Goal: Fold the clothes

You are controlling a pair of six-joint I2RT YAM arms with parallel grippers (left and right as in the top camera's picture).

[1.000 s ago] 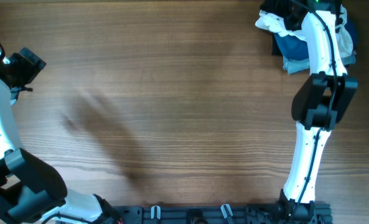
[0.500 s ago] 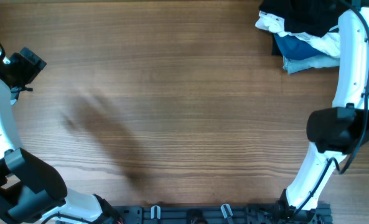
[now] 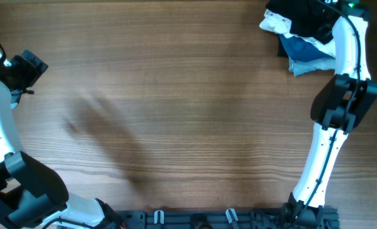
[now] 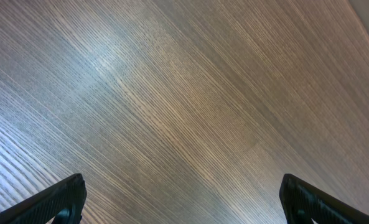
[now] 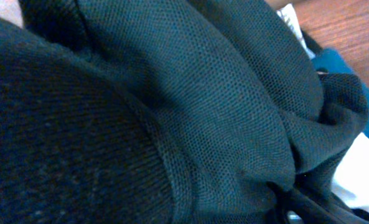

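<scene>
While right arm [image 3: 333, 111] reaches to upper right of overhead frame, black clothes [image 3: 301, 14] lie heaped on blue garment [image 3: 306, 49] and white garment [image 3: 274, 24] at table [image 3: 188, 95] corner. Right gripper [image 3: 328, 11] buried against black fabric; spread or pinching, cannot tell. Left gripper [image 4: 184, 205] spread wide above table, left edge.

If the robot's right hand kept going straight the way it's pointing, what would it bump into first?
The black garment: its mesh fabric fills nearly the whole wrist view, very close up. Whether they already touch is unclear.
</scene>
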